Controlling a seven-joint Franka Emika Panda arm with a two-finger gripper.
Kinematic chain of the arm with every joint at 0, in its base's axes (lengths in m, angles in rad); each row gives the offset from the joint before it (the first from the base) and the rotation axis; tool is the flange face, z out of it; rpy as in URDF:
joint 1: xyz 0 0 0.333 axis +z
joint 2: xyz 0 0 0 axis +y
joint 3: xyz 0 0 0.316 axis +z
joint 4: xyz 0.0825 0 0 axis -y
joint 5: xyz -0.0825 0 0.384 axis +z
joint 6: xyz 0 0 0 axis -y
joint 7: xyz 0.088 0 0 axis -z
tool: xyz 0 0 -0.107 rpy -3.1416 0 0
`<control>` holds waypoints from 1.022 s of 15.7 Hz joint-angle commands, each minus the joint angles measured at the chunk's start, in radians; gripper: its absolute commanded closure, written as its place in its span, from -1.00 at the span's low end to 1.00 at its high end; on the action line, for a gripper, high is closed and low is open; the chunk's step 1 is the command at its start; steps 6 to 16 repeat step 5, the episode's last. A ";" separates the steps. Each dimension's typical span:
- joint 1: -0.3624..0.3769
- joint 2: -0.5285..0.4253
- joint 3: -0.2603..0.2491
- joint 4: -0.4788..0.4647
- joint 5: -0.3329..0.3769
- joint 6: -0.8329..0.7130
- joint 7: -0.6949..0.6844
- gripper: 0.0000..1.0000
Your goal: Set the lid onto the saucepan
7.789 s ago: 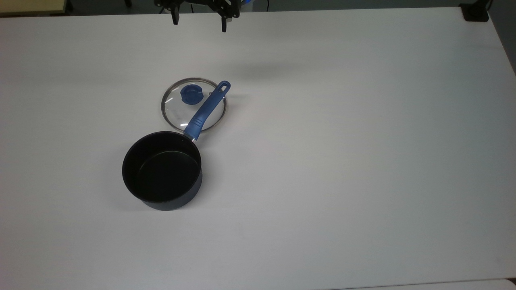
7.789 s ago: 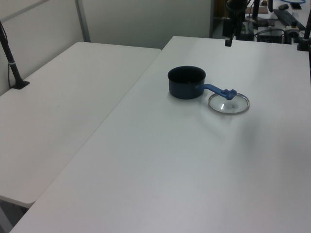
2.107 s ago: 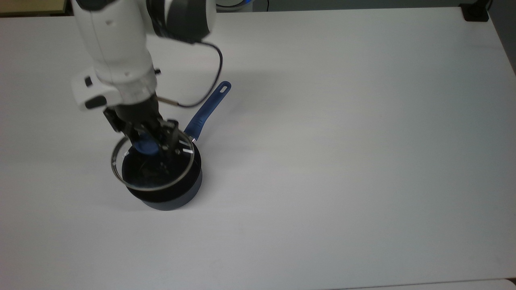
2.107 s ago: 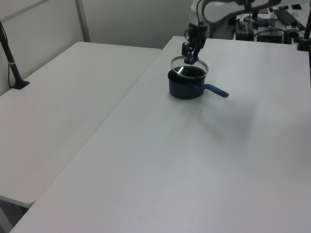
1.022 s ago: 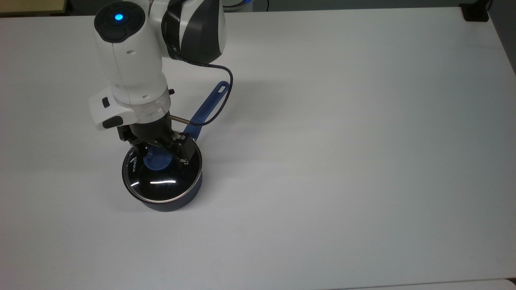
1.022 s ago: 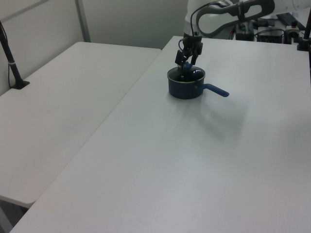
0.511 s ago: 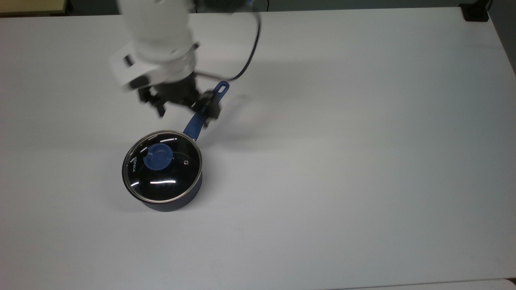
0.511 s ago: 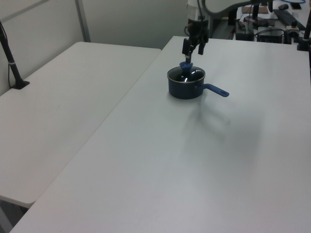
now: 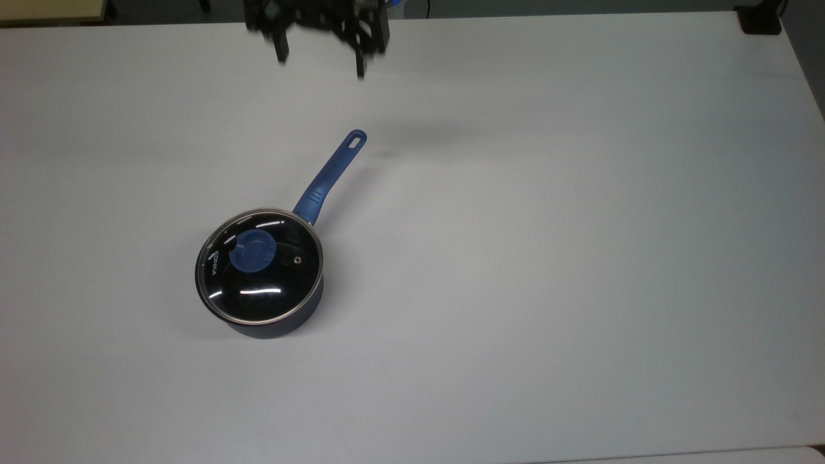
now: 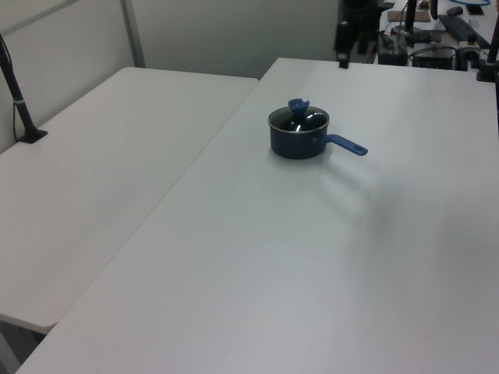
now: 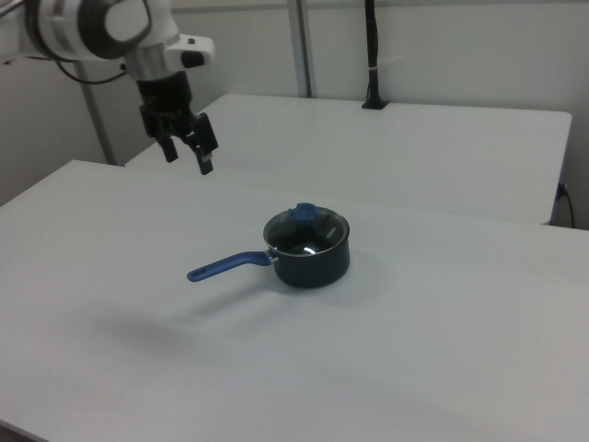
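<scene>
The gripper (image 9: 320,61) hangs above the white table (image 9: 580,258) with its two slim black fingers spread wide and nothing between them. In the right view it (image 11: 188,157) points down from a glossy white and black wrist, high over the bare tabletop.

Well below the gripper in the top view, and apart from it, the saucepan (image 9: 283,322) stands upright: a small round pot with a dark blue-black wall. Its long blue handle (image 9: 330,173) reaches back toward the gripper and ends in a slotted tip, the nearest part to the fingers, yet clear of them.

The lid (image 9: 259,265) sits flat on the saucepan's rim. It is a round disc of clear glass with a thin shiny metal edge; the black inside shows through it, with streaks of reflected light. A smooth blue knob (image 9: 252,252) rises from its middle, with white lettering to one side and a small vent hole to the other.

In the left view the covered saucepan (image 10: 299,140) lies nearer the camera than the gripper (image 10: 343,35).
</scene>
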 commanded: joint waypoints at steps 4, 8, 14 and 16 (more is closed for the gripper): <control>0.000 -0.097 -0.011 -0.109 -0.017 -0.041 -0.001 -1.00; 0.000 -0.097 -0.012 -0.107 -0.017 -0.050 -0.001 -1.00; 0.000 -0.097 -0.012 -0.107 -0.017 -0.050 -0.001 -1.00; 0.000 -0.097 -0.012 -0.107 -0.017 -0.050 -0.001 -1.00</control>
